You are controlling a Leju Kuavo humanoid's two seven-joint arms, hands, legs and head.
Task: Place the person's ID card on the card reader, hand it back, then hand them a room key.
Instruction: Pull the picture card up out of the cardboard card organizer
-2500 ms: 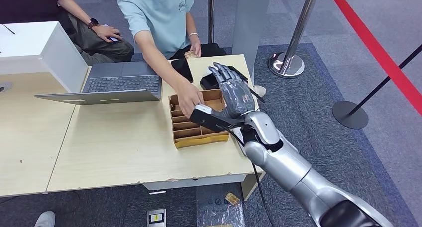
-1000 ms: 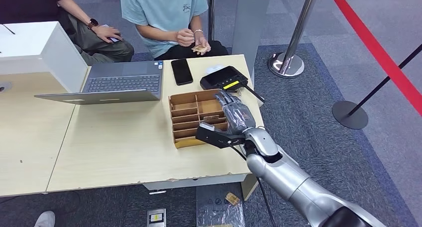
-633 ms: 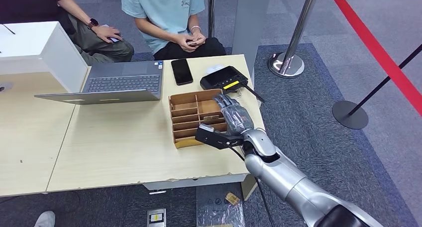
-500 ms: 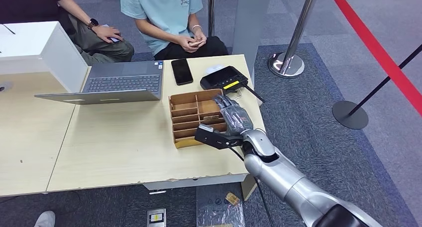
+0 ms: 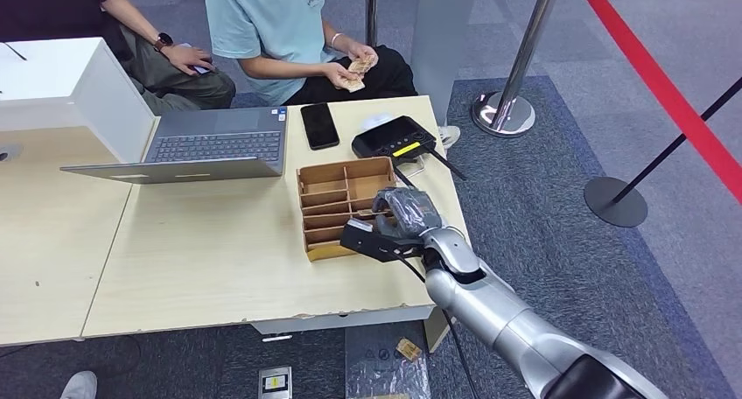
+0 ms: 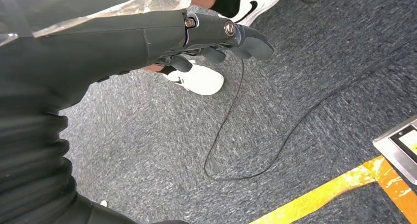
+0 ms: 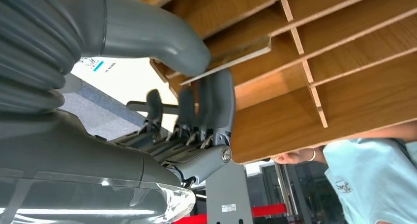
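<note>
The right hand (image 5: 405,213) curls over the right side of the cardboard organizer (image 5: 343,205), pinching a thin room key card (image 7: 227,60) between its thumb (image 7: 147,30) and fingers (image 7: 216,103). The left hand (image 6: 216,35) hangs empty, fingers loosely apart.

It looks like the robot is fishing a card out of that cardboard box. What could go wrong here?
The right hand pinches a thin wooden room-key card by its edge, between thumb and fingers; so slight a hold might let it slip back into the slot. Its fingers also sit against the slotted brown cardboard box, so lifting could drag or tip the light box. Carrying the card to the person in the light blue shirt, the arm passes near the black remote controller and could knock it.
</note>
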